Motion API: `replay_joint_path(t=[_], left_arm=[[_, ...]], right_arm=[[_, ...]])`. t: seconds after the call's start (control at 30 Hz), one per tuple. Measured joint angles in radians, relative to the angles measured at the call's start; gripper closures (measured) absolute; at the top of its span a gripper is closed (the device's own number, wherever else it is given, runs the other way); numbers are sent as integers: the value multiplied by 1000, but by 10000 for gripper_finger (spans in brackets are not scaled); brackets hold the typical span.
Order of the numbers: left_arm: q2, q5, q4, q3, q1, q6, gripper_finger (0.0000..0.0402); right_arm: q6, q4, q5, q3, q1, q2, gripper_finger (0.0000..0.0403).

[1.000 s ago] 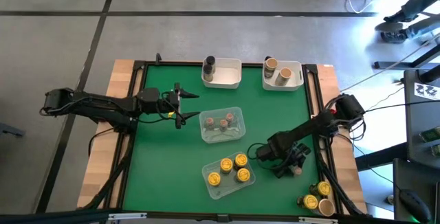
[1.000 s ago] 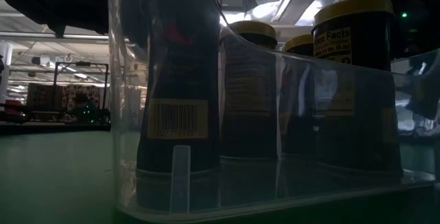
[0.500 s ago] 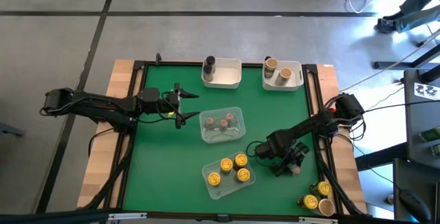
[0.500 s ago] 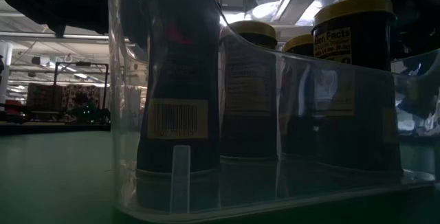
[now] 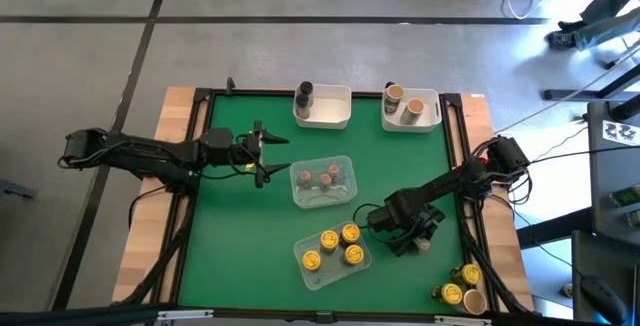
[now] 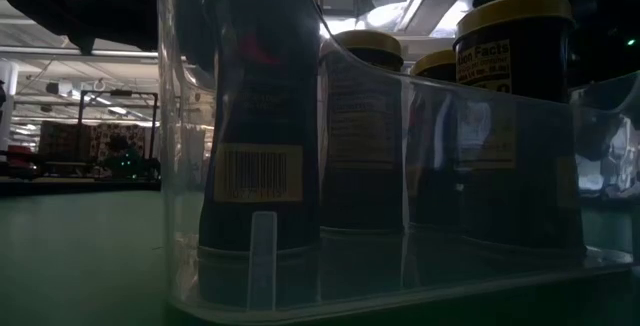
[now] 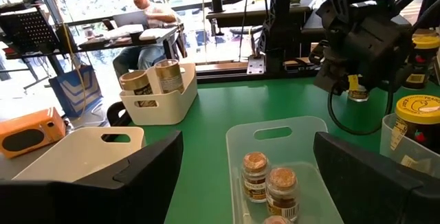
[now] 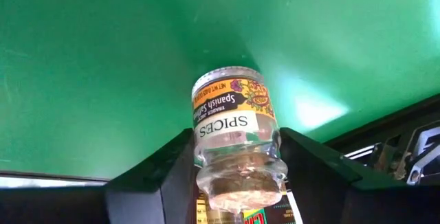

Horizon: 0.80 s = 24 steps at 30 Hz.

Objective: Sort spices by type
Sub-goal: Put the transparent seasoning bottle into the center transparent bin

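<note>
- The right gripper (image 5: 420,238), near the table's right edge, is closed on a cork-topped spice jar (image 8: 236,141), lifted above the green mat (image 5: 240,236).
- The left gripper (image 5: 268,153) waits open and empty beside the clear tray of cork-topped jars (image 5: 322,183).
- Four yellow-lidded jars (image 5: 336,246) are already trayed; three jars at the right front corner (image 5: 460,291) are still unsorted.

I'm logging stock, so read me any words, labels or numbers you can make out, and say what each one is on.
"SPICES": label of the glass jar between the right gripper's fingers.
"Spanish S…", rest hidden: same label.
"…on Facts": yellow-lidded jar in the clear tray.
Barcode digits, other jars' print: too small to read.
</note>
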Motion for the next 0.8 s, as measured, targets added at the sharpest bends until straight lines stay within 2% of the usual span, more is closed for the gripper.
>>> replay_joint_path(t=[0.2,0.37,0.53,0.67,0.8], left_arm=[[0,33,0,0,0,0,88],[0,33,0,0,0,0,88],[0,34,0,0,0,4,88],[0,34,-2,0,0,4,88],[0,34,-9,0,0,6,88]], right_arm=[[1,-17,21,1,0,0,189],[7,-12,70,-2,-2,2,129],[-2,-16,43,1,0,1,73],[-26,-32,27,52,8,-9,51],[-56,-83,94,131,34,-41,45]])
